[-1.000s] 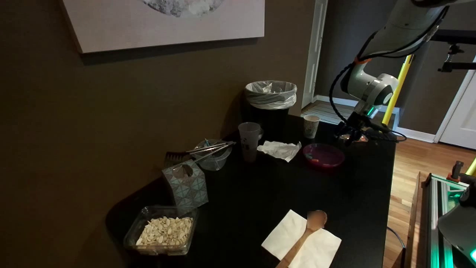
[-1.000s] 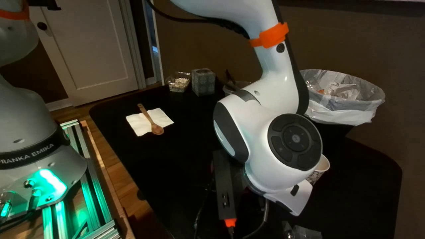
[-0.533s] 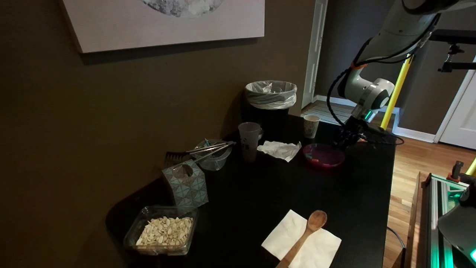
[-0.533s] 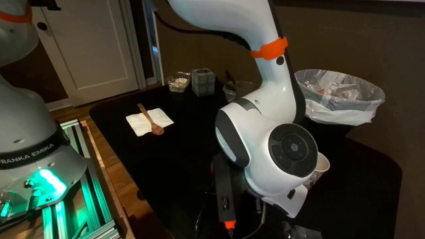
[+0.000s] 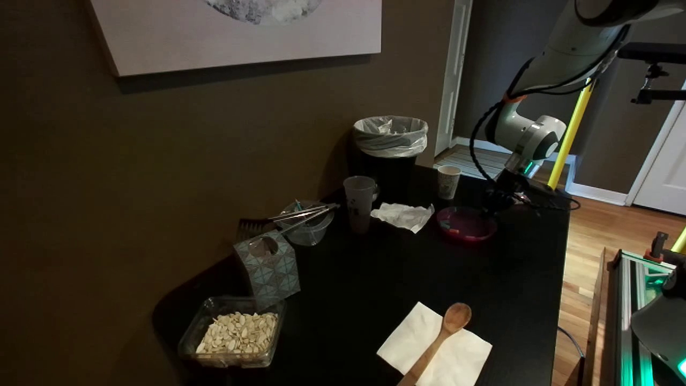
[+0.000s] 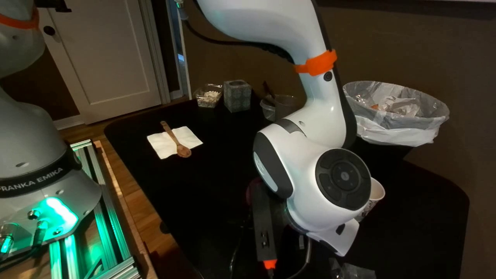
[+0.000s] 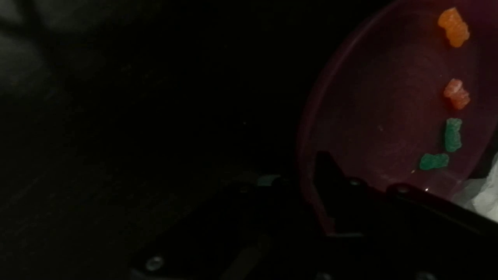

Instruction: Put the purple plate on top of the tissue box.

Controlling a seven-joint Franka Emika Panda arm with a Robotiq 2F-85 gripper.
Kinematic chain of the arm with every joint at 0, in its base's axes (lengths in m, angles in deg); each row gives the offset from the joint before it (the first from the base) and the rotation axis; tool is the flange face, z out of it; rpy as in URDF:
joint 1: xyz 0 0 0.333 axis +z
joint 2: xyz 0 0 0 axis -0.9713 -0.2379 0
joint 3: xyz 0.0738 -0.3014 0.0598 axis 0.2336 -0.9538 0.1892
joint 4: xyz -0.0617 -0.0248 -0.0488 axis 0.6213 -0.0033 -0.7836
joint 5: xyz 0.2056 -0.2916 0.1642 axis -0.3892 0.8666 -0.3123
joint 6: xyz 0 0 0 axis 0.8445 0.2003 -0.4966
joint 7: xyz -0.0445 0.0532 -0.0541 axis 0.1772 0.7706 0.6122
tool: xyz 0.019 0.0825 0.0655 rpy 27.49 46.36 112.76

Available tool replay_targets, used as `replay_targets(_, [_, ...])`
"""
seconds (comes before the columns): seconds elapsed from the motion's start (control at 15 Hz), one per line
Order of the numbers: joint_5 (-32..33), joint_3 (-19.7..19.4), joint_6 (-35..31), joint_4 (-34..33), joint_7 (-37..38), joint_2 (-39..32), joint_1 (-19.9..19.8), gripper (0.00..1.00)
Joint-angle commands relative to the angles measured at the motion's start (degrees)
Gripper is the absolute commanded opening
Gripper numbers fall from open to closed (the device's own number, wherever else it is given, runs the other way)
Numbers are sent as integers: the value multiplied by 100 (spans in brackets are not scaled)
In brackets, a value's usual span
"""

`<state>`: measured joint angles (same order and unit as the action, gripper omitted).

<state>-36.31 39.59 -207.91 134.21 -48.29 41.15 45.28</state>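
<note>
While the arm (image 5: 536,134) is leaning over the black table (image 5: 364,300), its gripper (image 7: 298,171) is hanging at the edge of the plate (image 5: 465,228). In the wrist view, that edge is running between the fingers (image 7: 330,184), and a finger is showing over the plate's inside. It is looking very dark there, so I cannot tell if they are squeezing the plate or only standing around its edge. The plate is sitting on the table, on the far right in an exterior view, and it is holding four little bits (image 7: 455,31): an orange, a pinkish and two green. The box (image 5: 274,271) is standing well apart from it, on the near left, just beside a clear tub (image 5: 230,360) of seeds (image 5: 241,332). Past the box, a clear bowl (image 5: 308,233) is sitting. A tall cup (image 5: 359,206) and crumpled paper (image 5: 404,215) are resting between bowl and plate, and a bin (image 5: 391,142) is standing farther off. In both exterior views, a wooden spoon (image 5: 439,340) is lying across a white napkin (image 5: 463,356).
</note>
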Motion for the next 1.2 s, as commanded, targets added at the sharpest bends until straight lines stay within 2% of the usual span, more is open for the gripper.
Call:
replay_targets(0.0, [-49,57,-124,-84,-75,-100,-30,0])
replay_targets(0.27, [12,25,-85,-75,-38,-36,-18,1])
replay_targets(0.67, [143,-34,161,257,-401,570,-75,1])
replay_targets(0.8, [319,-126,100,495,-482,821,15,1])
replay_targets(1.13, [1367,-296,-71,1308,-292,1458,280,1])
